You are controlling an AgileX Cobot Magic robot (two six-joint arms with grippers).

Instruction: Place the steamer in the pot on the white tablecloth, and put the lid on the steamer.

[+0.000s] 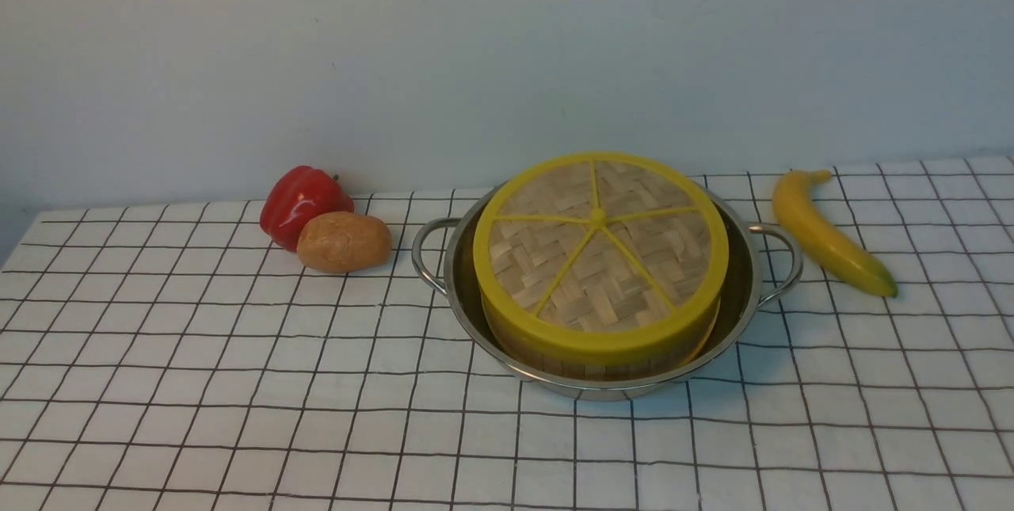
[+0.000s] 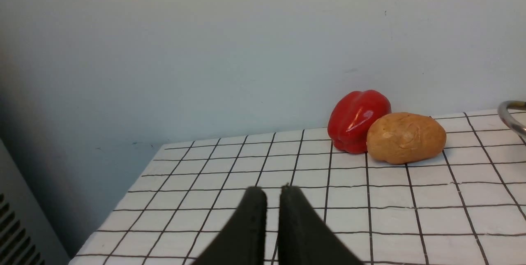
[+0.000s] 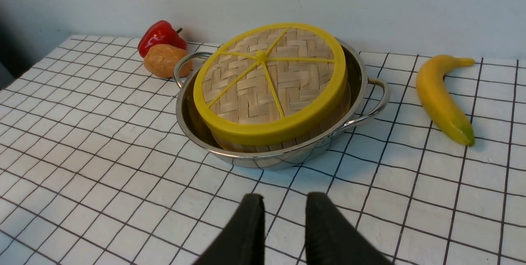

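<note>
- Front view: we see the lid (image 1: 598, 245) on the steamer (image 1: 602, 356), and the steamer inside the pot (image 1: 745, 289) on the white tablecloth (image 1: 198, 384). The lid sits slightly tilted, its near edge lower, and looks shifted toward the pot's left side, so there is more bare steel on the right. Neither of our arms shows here. The pepper (image 1: 301, 202) and potato (image 1: 343, 242) touch each other just left of the pot; the banana (image 1: 828, 234) lies right of it, close beside its right handle.
- Left wrist view: our left gripper (image 2: 271, 199) has its jaws nearly together, only a thin slit between them, holding nothing. It points at bare cloth near the pepper (image 2: 357, 119) and potato (image 2: 404, 137); only the pot's handle loop (image 2: 511, 115) peeks in at the frame edge, so the stack lies off to its side.
- Right wrist view: our right gripper (image 3: 283, 207) has its jaws parted with a clear gap, empty, above cloth just short of the pot (image 3: 361, 80). The lid (image 3: 269, 80) lies straight ahead of the jaws; a round disc, so no long axis to align with.
- Our read: the task looks done. If the lid needs a nudge to level it, the right arm is the nearer one.
</note>
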